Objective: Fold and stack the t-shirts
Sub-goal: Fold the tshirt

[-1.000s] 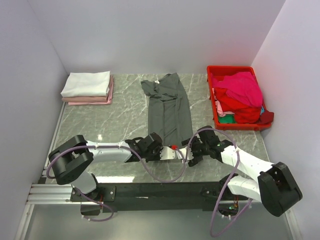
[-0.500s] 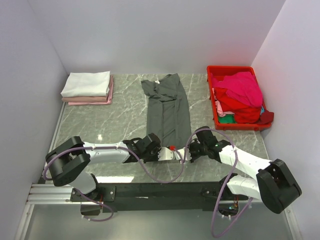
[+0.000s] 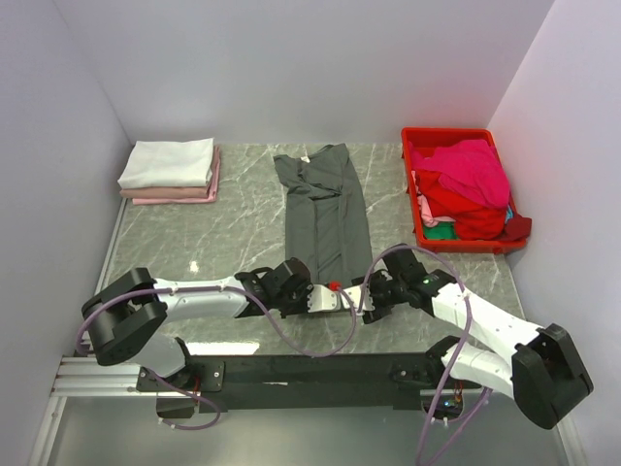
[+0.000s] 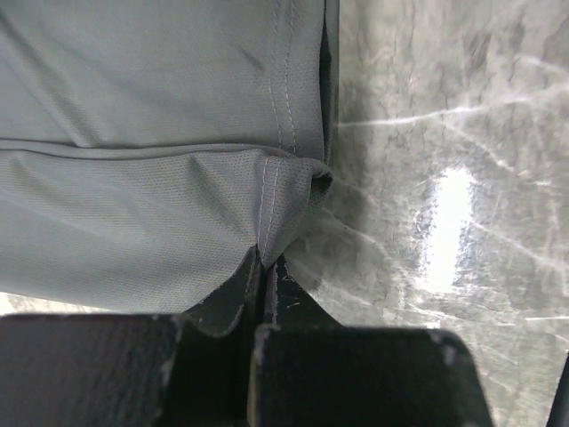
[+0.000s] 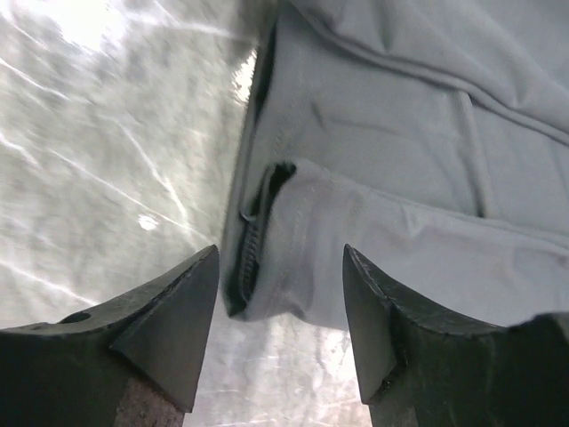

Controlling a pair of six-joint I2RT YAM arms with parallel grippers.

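At the near edge: both arms reach low to the hem of the grey tee (image 3: 325, 209), which lies in a long narrow strip down the middle of the table (image 3: 204, 243), collar toward the back wall.
Left gripper (image 4: 264, 267): closed tight, with one hem corner pinched between its fingers and the cloth puckered at the bite.
Right gripper (image 5: 280, 258): jaws apart and set either side of the other hem corner, holding nothing; the cloth lies flat between them.
Done: a white tee (image 3: 167, 160) sits folded on a pink tee (image 3: 179, 197) at the back left corner. The grey tee's sides look already turned in.
To do: by my reading, the right corner has yet to be taken. Then the strip needs folding up its length and carrying to the stack. The crate (image 3: 451, 132) at the back right is heaped, with a magenta tee (image 3: 475, 170) on top and a green tee (image 3: 441, 231) peeking out low.
Edges: the hem lies near the table's front edge, just ahead of the arms. The right corner shows layered folds with a small gap between them.
Room: bare marble is wide between the strip and the stack and narrower toward the crate. Walls close in on three sides.
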